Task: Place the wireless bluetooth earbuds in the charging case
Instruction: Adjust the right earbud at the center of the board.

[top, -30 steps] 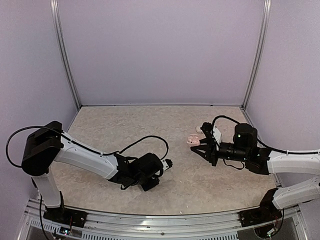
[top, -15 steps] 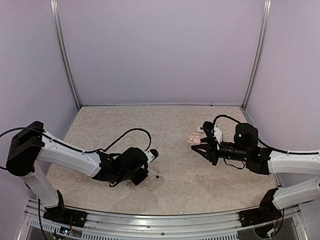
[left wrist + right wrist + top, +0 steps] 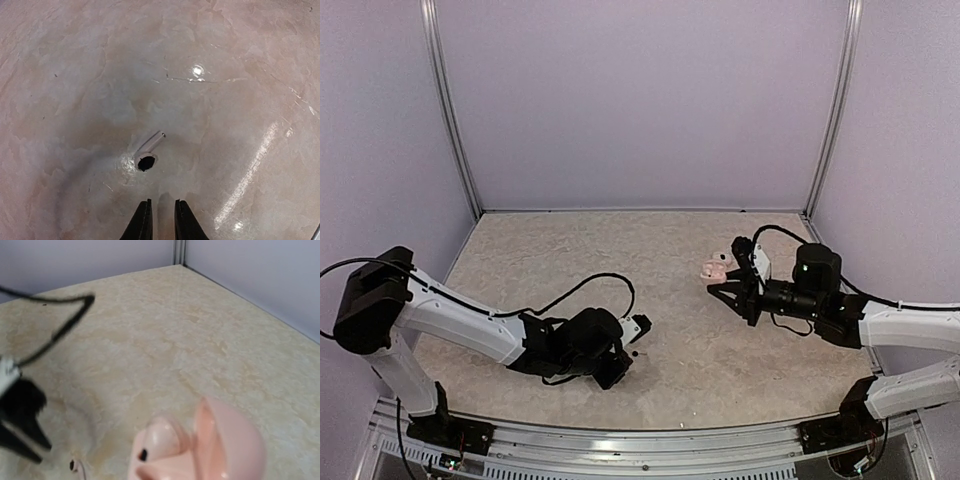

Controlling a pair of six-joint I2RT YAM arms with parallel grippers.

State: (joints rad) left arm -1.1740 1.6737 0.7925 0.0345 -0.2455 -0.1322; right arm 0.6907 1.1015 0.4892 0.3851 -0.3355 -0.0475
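Beneath the left gripper (image 3: pixel 163 220), a glossy beige marbled tabletop (image 3: pixel 235 115) is gleaming, lilac walls (image 3: pixel 640 100) enclosing it. A pale short-stemmed earbud (image 3: pixel 148 152) is lying just ahead of its barely parted, empty fingertips; the right gripper (image 3: pixel 724 272) is pinching the open pink charging case (image 3: pixel 210 445).

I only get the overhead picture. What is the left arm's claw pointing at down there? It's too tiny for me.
Observer: A tiny white short-stemmed plastic earbud, lying on the beige marbled table just ahead of the left gripper, not touching it.
Operator: Is the claw gripping anything?
Observer: No. Its fingertips stand a slim gap apart with nothing between them.
Operator: And the pink blob by the other arm?
Observer: A pale pink pebble-shaped charging case, held at the tip of the right gripper; its lid is open, and a rounded pinkish piece with a dark dot sits inside.
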